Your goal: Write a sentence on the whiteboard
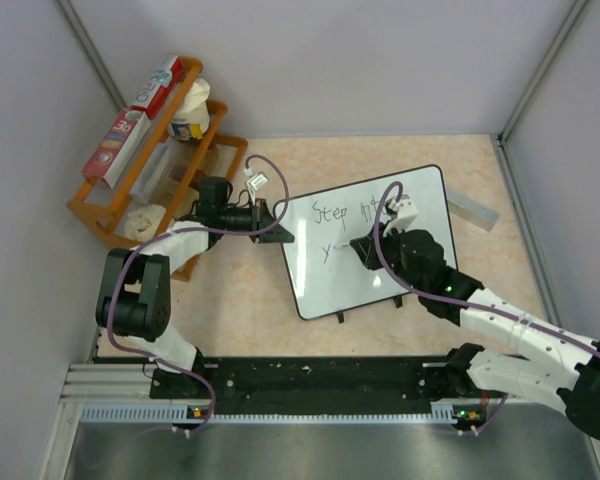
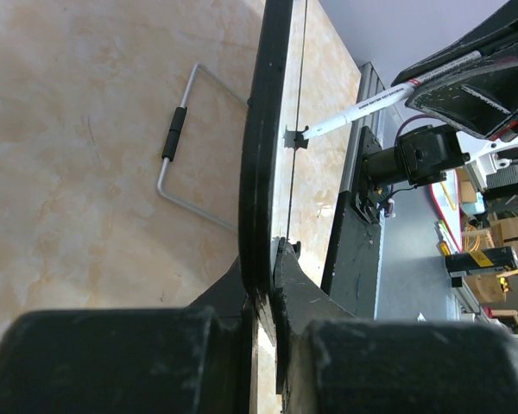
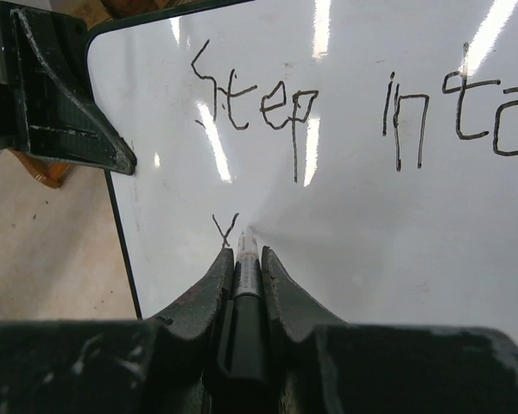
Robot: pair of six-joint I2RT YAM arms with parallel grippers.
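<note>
- We see the whiteboard (image 1: 325, 285) propped up on the table (image 1: 240, 310) near its centre, turned slightly so its top edge rises toward 1 o'clock.
- The left gripper (image 1: 270, 222) sits at the board's 10 o'clock corner. In the left wrist view its fingers (image 2: 112, 362) are pinched over the black rim, steadying the board.
- The right gripper (image 1: 365, 248) is over the middle of the board, clamped on a marker (image 3: 246, 267) whose tip is at the surface, or just above it.
- Of the sentence (image 1: 335, 212), "Step into" fills the first line. Below it, toward 7 o'clock, only a "y" is drawn, so we judge the second line has just begun.
- Next we expect the tip to shift toward 3 o'clock along the tilted baseline and form the "o". That calls for light, even contact, room left for "power", and a firm hold from the left claw.
- An orange rack (image 1: 130, 190) stands at 10 o'clock, and a grey bar (image 1: 472, 208) lies just off the board at 2 o'clock.
</note>
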